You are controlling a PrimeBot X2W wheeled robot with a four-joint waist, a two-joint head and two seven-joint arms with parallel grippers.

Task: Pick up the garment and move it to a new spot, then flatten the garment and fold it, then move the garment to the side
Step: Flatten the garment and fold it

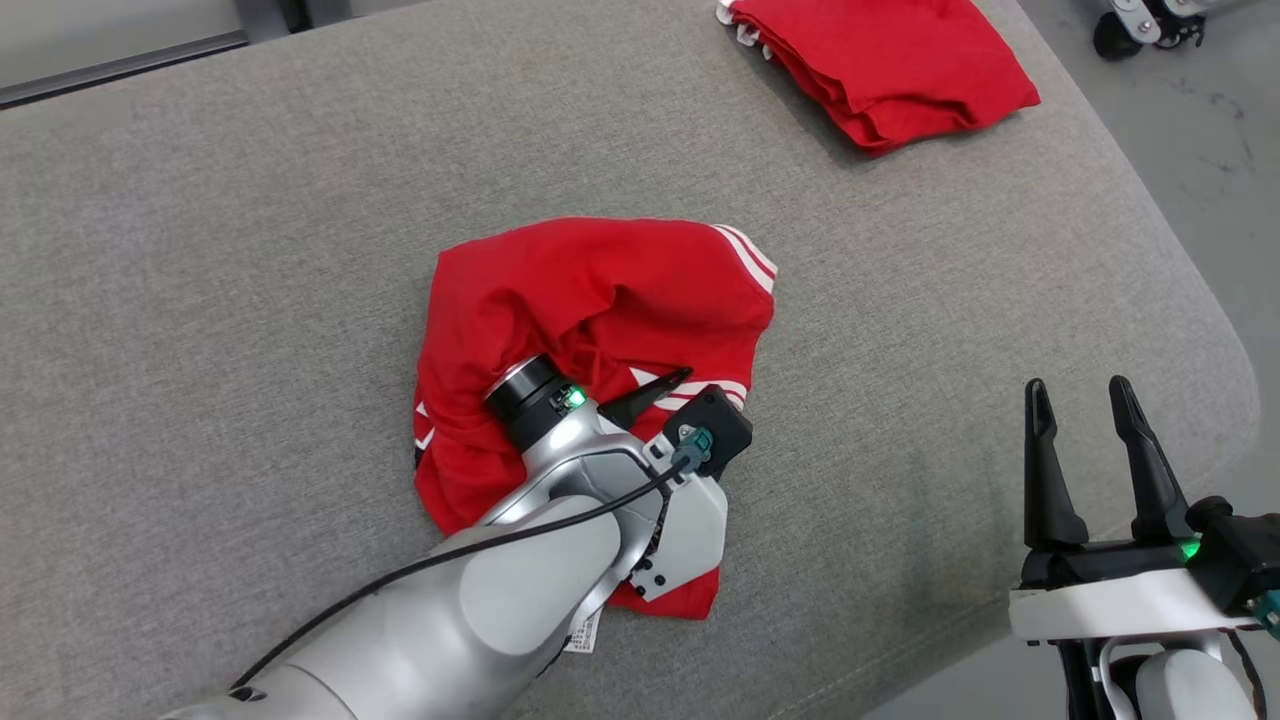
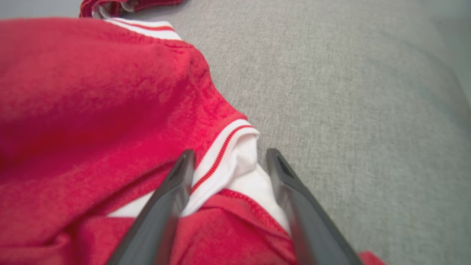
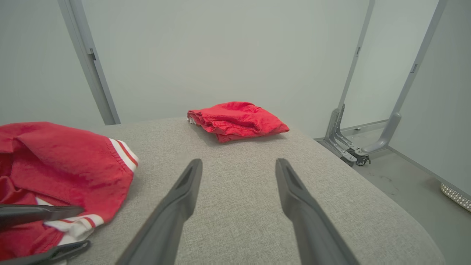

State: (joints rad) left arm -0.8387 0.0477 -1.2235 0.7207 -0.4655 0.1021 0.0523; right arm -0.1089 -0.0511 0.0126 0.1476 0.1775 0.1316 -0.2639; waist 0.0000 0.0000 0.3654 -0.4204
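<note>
Grey woven padded surface [image 1: 200,300] carried the crumpled red knit garment [image 1: 560,290] w/ white striped trim at its centre: soft, light, limp, would prob. drape when lifted. Best hold: thick white cuff [image 2: 243,173]. Left gripper [image 2: 230,152] jaws were spread astride it, not pinched. Right gripper [image 1: 1078,392] sat at surface's near-right edge, spread, empty.

This looks like a robot lab or a test room, not a home. The walls [image 3: 220,55] are plain pale panels, with grey metal posts [image 3: 90,62] between them. The floor [image 3: 404,184] is bare grey and has some dark marks. A metal stand [image 3: 335,129] on small wheels is beside the wall. A wide grey cushion [image 3: 239,206] with a rounded edge, like a sofa seat, lies before the robot.
</note>
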